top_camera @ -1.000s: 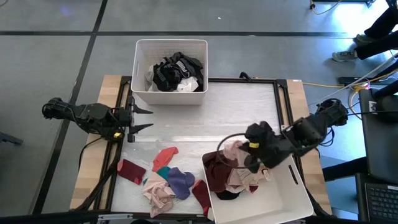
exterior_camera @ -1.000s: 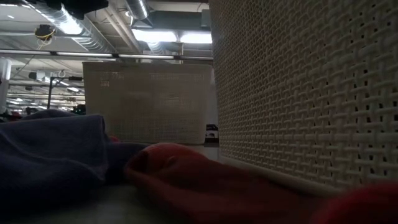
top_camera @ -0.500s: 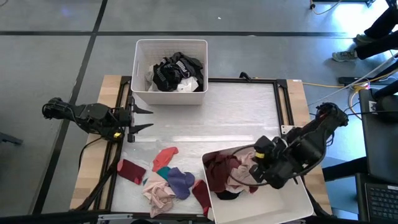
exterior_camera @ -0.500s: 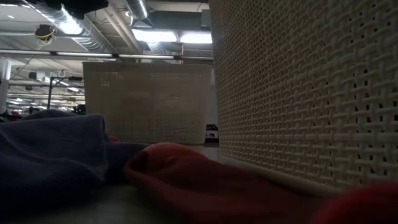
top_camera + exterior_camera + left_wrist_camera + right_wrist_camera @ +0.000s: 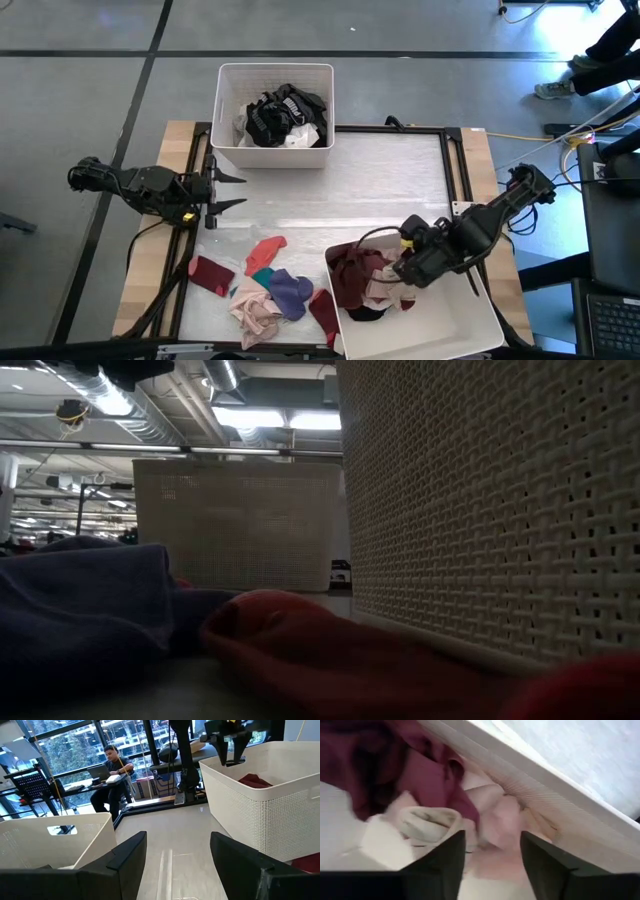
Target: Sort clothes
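Item: my right gripper (image 5: 408, 272), fingers parted and empty, over the near bin (image 5: 480, 335) directly above its pink and maroon clothes (image 5: 365, 280); the unsorted pile (image 5: 262, 293) lies toward my idle, open left gripper (image 5: 228, 192).

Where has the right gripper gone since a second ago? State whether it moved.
Yes. The right gripper has shifted toward the near bin's middle, over its clothes.
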`<state>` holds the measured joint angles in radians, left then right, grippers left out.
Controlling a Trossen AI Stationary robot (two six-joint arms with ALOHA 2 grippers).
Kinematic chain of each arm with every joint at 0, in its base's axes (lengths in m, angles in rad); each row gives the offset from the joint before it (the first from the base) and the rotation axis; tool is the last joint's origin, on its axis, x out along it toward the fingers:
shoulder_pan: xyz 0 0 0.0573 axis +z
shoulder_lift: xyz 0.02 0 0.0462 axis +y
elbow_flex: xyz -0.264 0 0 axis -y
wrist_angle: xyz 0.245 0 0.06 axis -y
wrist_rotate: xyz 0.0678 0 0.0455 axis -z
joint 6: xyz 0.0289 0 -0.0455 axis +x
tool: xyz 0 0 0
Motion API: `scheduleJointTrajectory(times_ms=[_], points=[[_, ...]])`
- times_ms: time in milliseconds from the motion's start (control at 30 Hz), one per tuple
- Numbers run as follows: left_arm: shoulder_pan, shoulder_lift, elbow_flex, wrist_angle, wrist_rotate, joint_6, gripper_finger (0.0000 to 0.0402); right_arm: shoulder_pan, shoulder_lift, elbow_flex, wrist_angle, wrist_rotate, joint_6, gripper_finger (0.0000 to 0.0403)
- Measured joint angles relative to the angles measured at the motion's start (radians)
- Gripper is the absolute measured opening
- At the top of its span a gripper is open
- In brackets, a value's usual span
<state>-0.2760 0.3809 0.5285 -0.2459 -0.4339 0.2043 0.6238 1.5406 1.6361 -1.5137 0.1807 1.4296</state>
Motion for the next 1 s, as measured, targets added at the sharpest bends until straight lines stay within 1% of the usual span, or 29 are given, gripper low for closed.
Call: scheduleJointTrajectory(times_ms=[133,200,267,367,467,567,700,1000], points=[[0.000,0.000,0.000,0.000,0.000,0.000,0.0210,-0.034,-0.001,0.047,0.053,-0.007,-0.042,0.0232],[0.000,0.000,0.000,0.000,0.000,0.000,0.0210,-0.053,-0.001,0.064,0.105,0.027,-0.093,0.0244],[0.000,0.000,0.000,0.000,0.000,0.000,0.0210,-0.072,-0.001,0.070,0.182,0.087,-0.184,0.0251],[0.000,0.000,0.000,0.000,0.000,0.000,0.0210,-0.107,0.001,0.070,0.317,0.178,-0.363,0.0255],[0.000,0.000,0.000,0.000,0.000,0.000,0.0210,-0.159,0.016,0.070,0.456,0.223,-0.545,0.0254],[0.000,0.000,0.000,0.000,0.000,0.000,0.0210,-0.218,0.046,0.070,0.589,0.227,-0.704,0.0253],[0.000,0.000,0.000,0.000,0.000,0.000,0.0210,-0.289,0.096,0.070,0.729,0.214,-0.877,0.0253],[0.000,0.000,0.000,0.000,0.000,0.004,0.0210,-0.409,0.235,0.070,0.942,0.144,-1.131,0.0253]])
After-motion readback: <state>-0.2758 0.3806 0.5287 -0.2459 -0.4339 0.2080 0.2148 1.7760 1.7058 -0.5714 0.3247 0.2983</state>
